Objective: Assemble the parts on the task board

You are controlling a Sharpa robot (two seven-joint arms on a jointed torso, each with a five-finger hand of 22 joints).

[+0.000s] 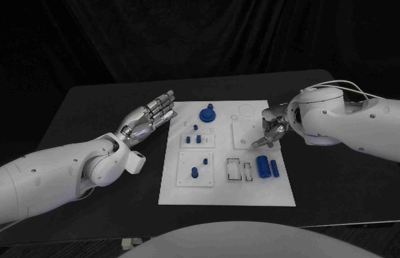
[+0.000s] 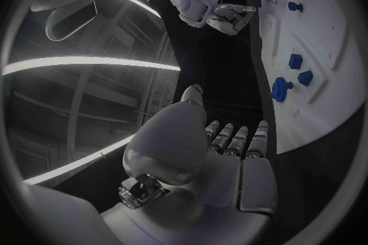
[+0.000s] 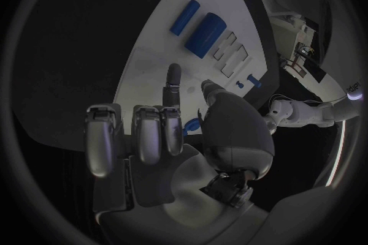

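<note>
The white task board lies mid-table. On it are a round blue part with a knob, small blue pegs, two more pegs and two blue cylinders beside empty slots. My left hand hovers flat just left of the board's far corner, fingers straight and close together, holding nothing. My right hand hangs over the board's right edge. Its thumb and one finger stretch toward the board with nothing between them, and the other fingers are curled. The cylinders lie beyond that finger.
Black table surrounds the board, with bare room behind it and on both sides. My right forearm lies across the table's right part. The left wrist view shows the board's far half and my right hand above its edge.
</note>
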